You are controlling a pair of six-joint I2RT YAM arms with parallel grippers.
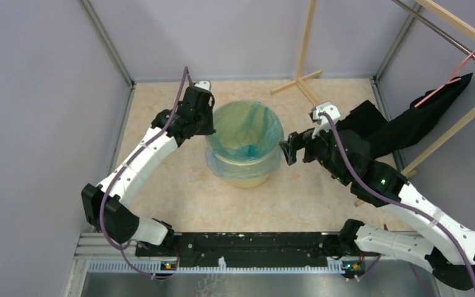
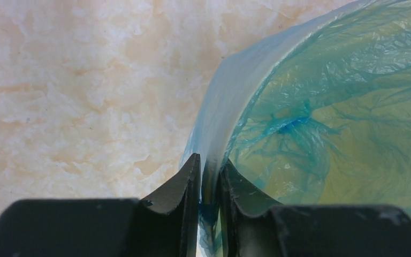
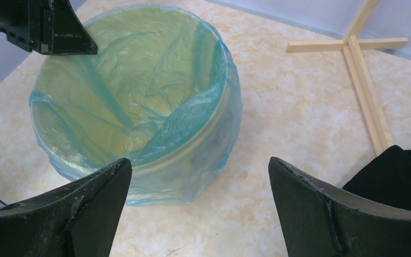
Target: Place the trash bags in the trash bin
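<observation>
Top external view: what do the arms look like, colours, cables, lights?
The left arm and right arm have white link shells and black joints. A purple cable trails along each. A green light glows on the right arm. The left gripper and right gripper have black, curved, tapering fingers.

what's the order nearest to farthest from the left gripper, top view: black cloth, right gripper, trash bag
1. trash bag, pinched in the left gripper
2. right gripper, right of the bin
3. black cloth, far right

Left hand [image 2: 210, 161] — clamped on the trash bag [image 2: 332, 107].
</observation>
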